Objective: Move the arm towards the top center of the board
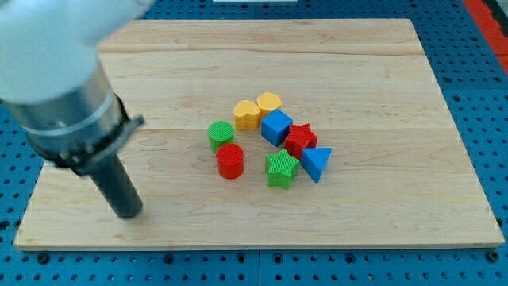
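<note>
Wooden board point(381, 63) lies on a blue perforated table point(484, 95); the top centre of the board is bare wood.

My tip point(129, 213) sits near the board's lower-left corner, at the end of a dark rod hanging from a large grey arm housing point(55, 71) that fills the view's upper left (blurred, so detail there is poor). The tool is a plain rod: no jaws to spread or pinch, and it touches no block.

The blocks form one loose cluster around the board's middle, well apart from my tip, near the view's centre:
- yellow heart block point(247, 114) and yellow hexagon block point(269, 103), side by side at the cluster's top, touching or nearly so
- blue cube point(276, 127) just below the hexagon
- red star block point(301, 139) against the cube's right
- blue triangle block point(316, 163) just beside the red star
- green star block point(282, 168) left of the triangle
- red cylinder point(230, 160) and green cylinder point(221, 133) on the cluster's left edge, nearest my tip
</note>
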